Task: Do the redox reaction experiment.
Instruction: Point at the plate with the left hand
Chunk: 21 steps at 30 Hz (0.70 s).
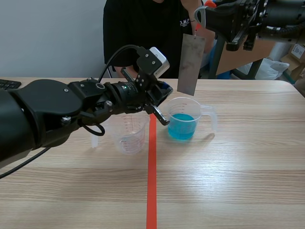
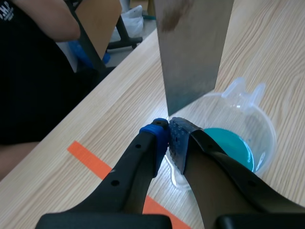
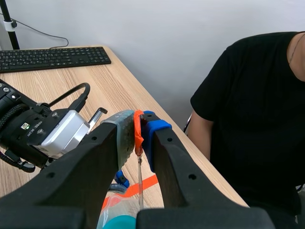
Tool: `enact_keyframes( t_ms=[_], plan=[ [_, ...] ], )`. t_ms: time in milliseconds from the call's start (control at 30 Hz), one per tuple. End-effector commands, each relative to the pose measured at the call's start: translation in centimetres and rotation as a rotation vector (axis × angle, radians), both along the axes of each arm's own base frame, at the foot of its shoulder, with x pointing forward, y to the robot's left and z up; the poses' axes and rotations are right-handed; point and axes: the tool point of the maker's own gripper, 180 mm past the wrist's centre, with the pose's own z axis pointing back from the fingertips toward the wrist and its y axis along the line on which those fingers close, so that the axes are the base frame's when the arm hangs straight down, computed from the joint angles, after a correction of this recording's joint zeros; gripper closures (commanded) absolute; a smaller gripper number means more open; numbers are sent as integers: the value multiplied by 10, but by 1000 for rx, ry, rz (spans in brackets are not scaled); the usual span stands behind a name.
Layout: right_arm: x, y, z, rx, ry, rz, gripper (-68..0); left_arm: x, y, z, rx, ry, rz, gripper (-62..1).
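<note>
Right claw [image 3: 139, 135] grasps a grey metal sheet [image 1: 190, 64] hanging over the clear plastic jug of blue liquid [image 1: 183, 121] mid-desk [image 1: 238, 167]. Left claw [image 2: 167, 138] is clenched empty near its rim. An empty clear jug [image 1: 128, 136] stands just beside, and a black-shirted person [image 1: 143, 28] sits behind the far edge.

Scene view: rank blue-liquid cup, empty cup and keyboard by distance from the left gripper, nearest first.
1. Blue-liquid cup: right of the tape line, rim right by the left gripper.
2. Empty cup: left of the tape line, under the left arm.
3. Keyboard: far left table edge.
</note>
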Motion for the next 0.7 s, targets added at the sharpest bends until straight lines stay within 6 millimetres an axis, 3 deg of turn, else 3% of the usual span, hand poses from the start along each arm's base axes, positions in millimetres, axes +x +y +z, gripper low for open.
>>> enact_keyframes(
  t_ms=[0, 667],
  plan=[
    [1, 1, 23, 36, -51, 10, -13, 7, -4, 17, -40, -37, 3, -47],
    [1, 1, 23, 36, -51, 10, -13, 8, -4, 17, -46, -34, 7, -47]
  ],
)
